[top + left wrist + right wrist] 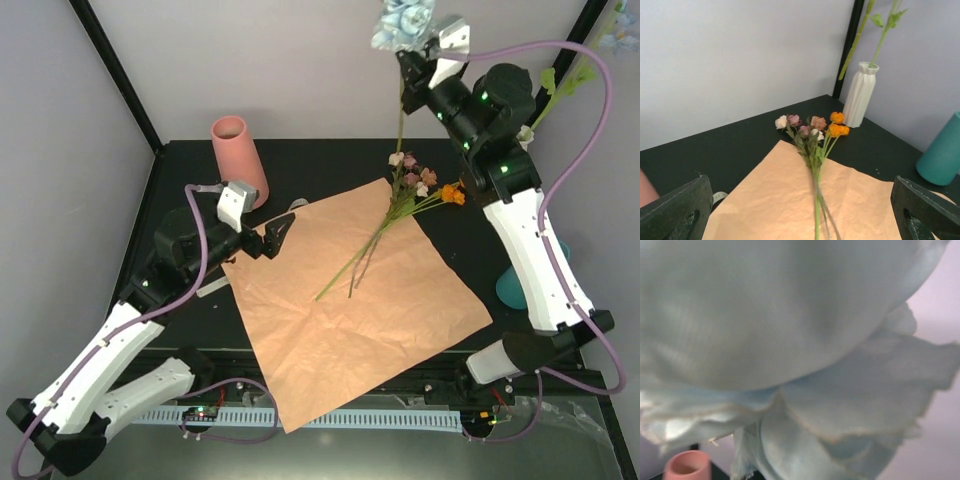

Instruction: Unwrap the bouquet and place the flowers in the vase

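Top: the right gripper [418,68] clamps the blue flower [400,25] beyond the far edge of the paper sheet [350,320], stem vertical, bloom up. The left gripper [277,236] gapes at its left edge.
Left wrist: the other flowers [812,132] have stems on the sheet and blooms past it, toward the white vase [860,95].
Right wrist: blurred, probably that bloom.

Wearing white shells on the left arm [110,350] and right arm [535,250], black housings at joints. Trailing purple cables [203,240]. Showing green indicator lights [483,97]. Ending in black left end effector [278,238] and right end effector [410,62], silver camera blocks [238,198] mounted.
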`<action>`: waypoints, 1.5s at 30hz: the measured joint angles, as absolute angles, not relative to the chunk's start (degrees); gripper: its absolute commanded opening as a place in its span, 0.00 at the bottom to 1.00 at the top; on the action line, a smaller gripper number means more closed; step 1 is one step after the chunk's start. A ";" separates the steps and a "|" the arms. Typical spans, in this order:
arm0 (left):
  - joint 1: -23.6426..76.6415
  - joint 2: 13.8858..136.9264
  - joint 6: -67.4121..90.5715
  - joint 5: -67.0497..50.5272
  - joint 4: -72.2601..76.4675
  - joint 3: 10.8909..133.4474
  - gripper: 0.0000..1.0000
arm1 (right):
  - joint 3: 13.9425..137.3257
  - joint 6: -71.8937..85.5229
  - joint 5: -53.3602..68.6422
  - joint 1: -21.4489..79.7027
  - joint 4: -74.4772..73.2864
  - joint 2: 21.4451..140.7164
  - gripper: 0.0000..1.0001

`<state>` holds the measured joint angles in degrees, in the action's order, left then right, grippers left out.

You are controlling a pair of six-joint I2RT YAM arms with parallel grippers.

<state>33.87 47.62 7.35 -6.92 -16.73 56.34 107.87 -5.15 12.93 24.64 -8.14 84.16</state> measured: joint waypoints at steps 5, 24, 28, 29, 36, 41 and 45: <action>33.87 44.75 7.27 -3.73 -17.63 55.53 0.99 | 111.87 -5.87 9.80 18.09 -8.40 87.85 0.01; 33.87 42.17 8.08 -4.05 -18.76 52.47 0.99 | 116.64 -1.76 9.26 -6.39 -6.90 88.97 0.01; 33.87 43.13 8.10 -4.36 -18.68 52.34 0.99 | 122.85 -2.92 9.02 -8.23 -5.23 92.97 0.01; 33.87 43.24 8.10 -4.36 -18.65 52.18 0.99 | 124.27 -3.14 8.91 -8.47 -4.95 94.17 0.01; 33.87 43.27 8.08 -4.36 -18.65 51.92 0.99 | 127.83 -4.67 7.60 -9.30 -4.97 101.12 0.01; 33.87 43.27 8.08 -4.32 -18.68 51.92 0.99 | 126.32 -4.64 7.44 -10.15 -5.28 103.55 0.02; 33.87 43.55 8.05 -4.32 -18.72 51.92 0.99 | 125.60 -4.60 7.31 -11.31 -4.89 105.12 0.01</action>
<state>33.87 43.55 8.05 -4.32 -18.72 51.92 125.60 -4.60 7.31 -11.31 -4.89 105.12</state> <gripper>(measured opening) 0.990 0.109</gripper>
